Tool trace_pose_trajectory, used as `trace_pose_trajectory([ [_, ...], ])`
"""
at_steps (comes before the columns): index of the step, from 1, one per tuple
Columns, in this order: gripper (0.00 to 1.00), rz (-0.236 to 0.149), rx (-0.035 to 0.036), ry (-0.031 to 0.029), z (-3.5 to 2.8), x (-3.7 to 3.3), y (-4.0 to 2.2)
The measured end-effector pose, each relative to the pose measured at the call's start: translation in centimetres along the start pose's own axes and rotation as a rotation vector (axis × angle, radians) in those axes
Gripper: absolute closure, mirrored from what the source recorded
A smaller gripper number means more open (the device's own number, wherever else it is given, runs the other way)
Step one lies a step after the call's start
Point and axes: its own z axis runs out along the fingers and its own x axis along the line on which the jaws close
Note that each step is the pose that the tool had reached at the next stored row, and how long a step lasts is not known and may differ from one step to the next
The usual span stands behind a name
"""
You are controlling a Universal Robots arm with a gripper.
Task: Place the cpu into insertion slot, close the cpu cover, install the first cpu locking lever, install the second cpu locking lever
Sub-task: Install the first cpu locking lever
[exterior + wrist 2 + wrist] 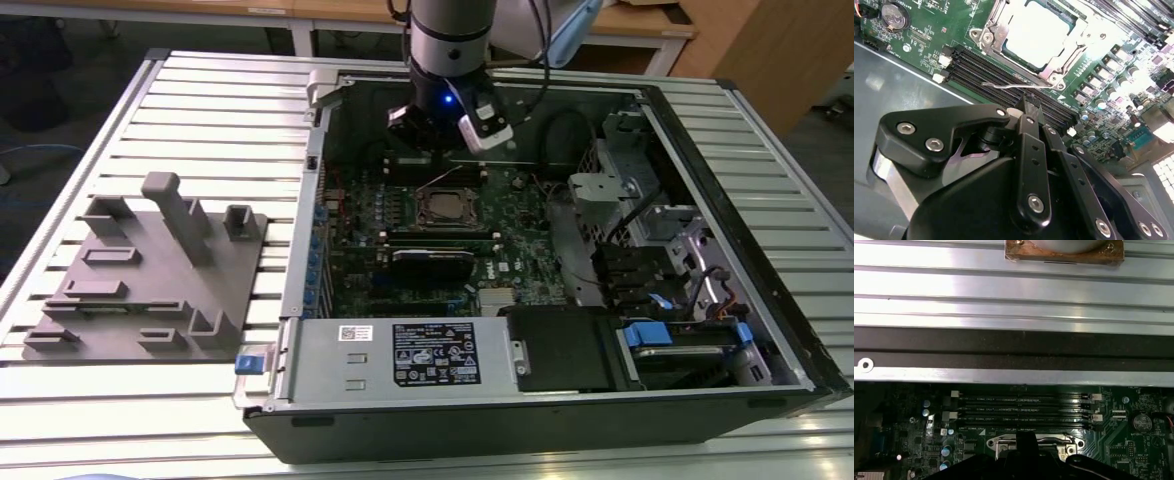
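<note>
The cpu (1039, 30), a silver-grey square, lies in the insertion slot (447, 207) on the green board. The silvery cpu cover (999, 37) lies flat around it as a frame. A thin wire locking lever (1014, 86) stands free between the socket and the memory slots, unlatched. My gripper (1026, 106) hangs just above that side of the socket, its black fingers (1024, 150) drawn together to a point close to the lever. In the exterior view the gripper (447, 140) is over the far part of the open case. In the first wrist view its tip (1026, 442) overlaps the socket's edge (1074, 442).
Long black memory slots (1024, 410) run beside the socket. A black heatsink block (430, 262) and a grey labelled power-supply box (400, 355) sit nearer the case front. A grey fixture plate (147, 270) lies on the slatted table at the exterior view's left.
</note>
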Motion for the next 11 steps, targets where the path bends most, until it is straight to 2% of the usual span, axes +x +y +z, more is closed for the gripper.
trace_pose_trajectory([
  [2, 0.90, 0.000, -0.0027, 0.0000, 0.11, -0.01, -0.02],
  [4, 0.90, 0.000, -0.0100, 0.0001, 0.18, -0.01, -0.04],
  [5, 0.90, 0.000, -0.0114, -0.0001, 0.20, -0.02, -0.03],
  [11, 0.90, 0.000, -0.0115, -0.0001, 0.69, -0.06, -0.12],
])
